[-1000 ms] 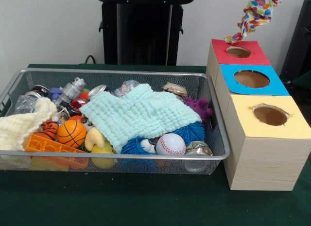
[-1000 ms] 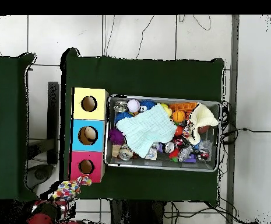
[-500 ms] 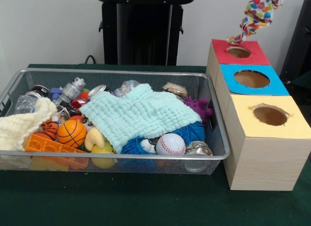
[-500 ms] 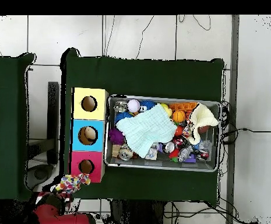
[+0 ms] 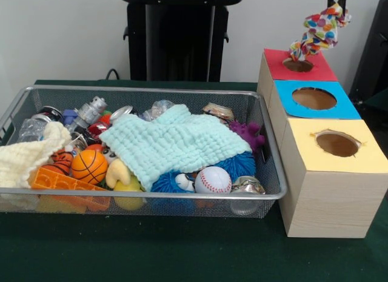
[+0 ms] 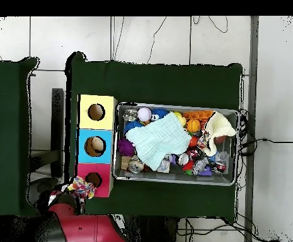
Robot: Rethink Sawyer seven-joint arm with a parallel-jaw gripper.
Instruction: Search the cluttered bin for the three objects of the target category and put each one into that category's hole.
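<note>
My gripper (image 5: 337,3) shows only its dark tips at the top right of the front view. It is shut on a spotted fabric scrap (image 5: 315,30), white with red, yellow, blue and green spots. The scrap hangs with its lower end at the back rim of the red-panel hole (image 5: 298,65). In the overhead view the scrap (image 6: 80,187) sits just beside the red-panel hole (image 6: 93,179), with my red arm (image 6: 79,225) below it. The wire-mesh bin (image 5: 145,193) is full of clutter. No other spotted scrap shows in it.
A mint-green waffle cloth (image 5: 176,142) covers the bin's middle and a cream knitted cloth (image 5: 24,154) lies at its left end. Balls, cans and toys lie around them. The blue-panel hole (image 5: 314,98) and the yellow-panel hole (image 5: 337,144) stand in front of the red one.
The scrap has moved over the red-panel hole. In the overhead view my arm has reached further in towards the red box.
</note>
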